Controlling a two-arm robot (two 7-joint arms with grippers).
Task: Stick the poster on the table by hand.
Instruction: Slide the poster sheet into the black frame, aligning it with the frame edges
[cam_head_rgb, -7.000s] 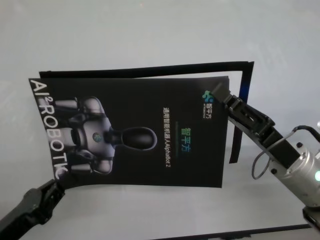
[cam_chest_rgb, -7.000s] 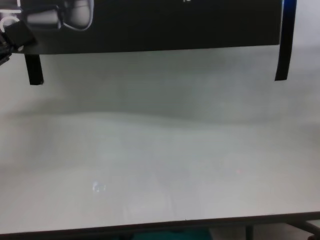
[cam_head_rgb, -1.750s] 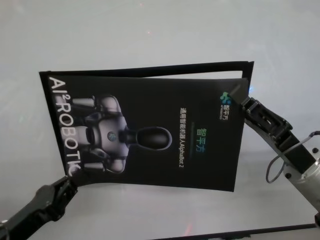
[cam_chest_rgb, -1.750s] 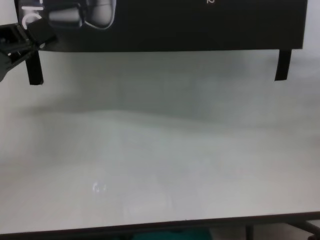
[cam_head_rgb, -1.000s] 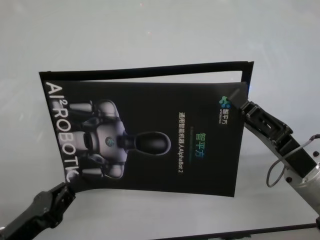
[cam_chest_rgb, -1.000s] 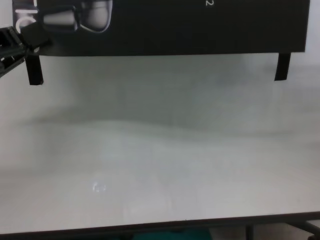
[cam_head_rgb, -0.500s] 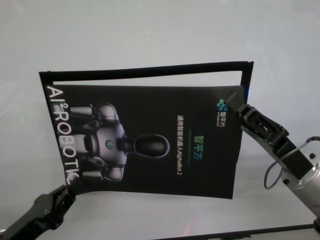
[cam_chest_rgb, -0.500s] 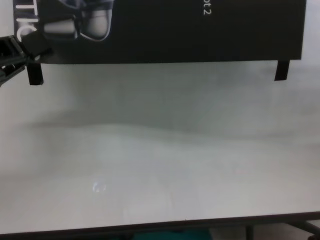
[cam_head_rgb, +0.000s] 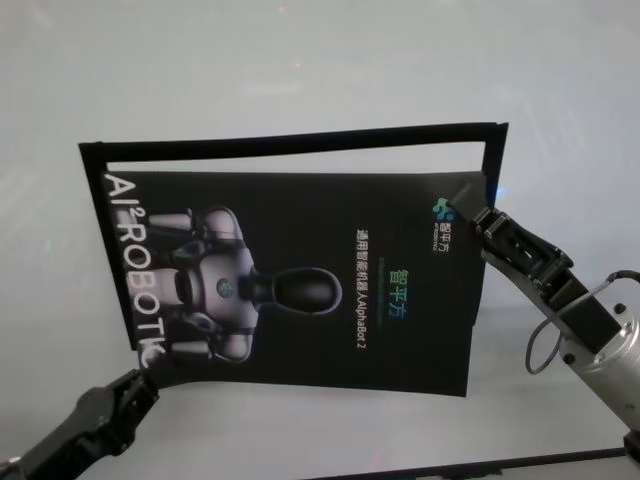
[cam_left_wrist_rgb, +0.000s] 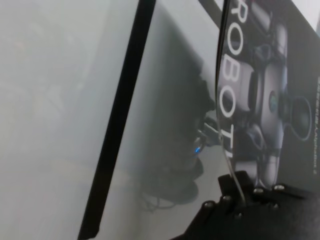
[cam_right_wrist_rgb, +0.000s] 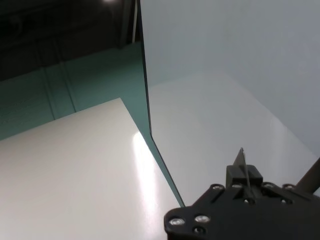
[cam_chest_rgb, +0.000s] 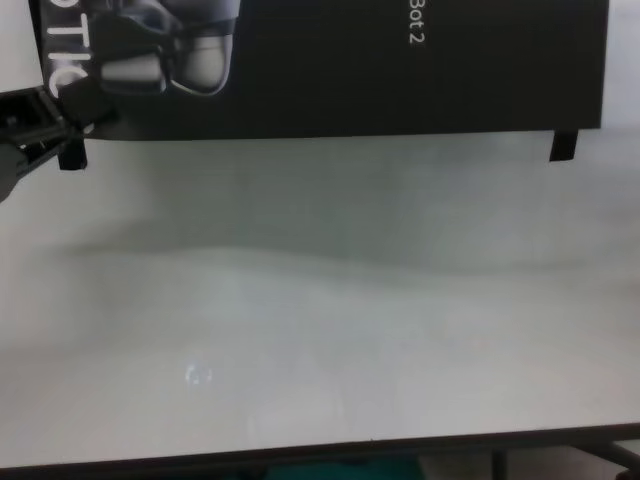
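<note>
on my left, the left gripper (cam_head_rgb: 138, 385) reaches up from the near-left side of the table (cam_head_rgb: 300, 60), and its fingers are pinched together on the near-left corner of the poster (cam_head_rgb: 300, 280), right by the big white lettering. the left wrist view shows the sheet's thin edge caught between those fingers (cam_left_wrist_rgb: 239, 187), with the corner lifted a little off the tabletop and a shadow beneath it. the chest view has the same gripper (cam_chest_rgb: 60, 110) at the poster's (cam_chest_rgb: 330, 70) near edge, a short black tape strip (cam_chest_rgb: 70, 152) hanging just beside it.

moving across, the poster lies over the middle of the table, slightly skewed, inside a black tape outline (cam_head_rgb: 290, 142) that runs along its far side and turns down the right side. the robot picture (cam_head_rgb: 215, 290) sits toward the left of the sheet, the small white text toward the right.

on my right, the right gripper (cam_head_rgb: 482, 217) comes in from the near-right and is clamped on the poster's far-right corner. the right wrist view shows the sheet edge-on (cam_right_wrist_rgb: 243, 160) held between its closed fingers.
</note>
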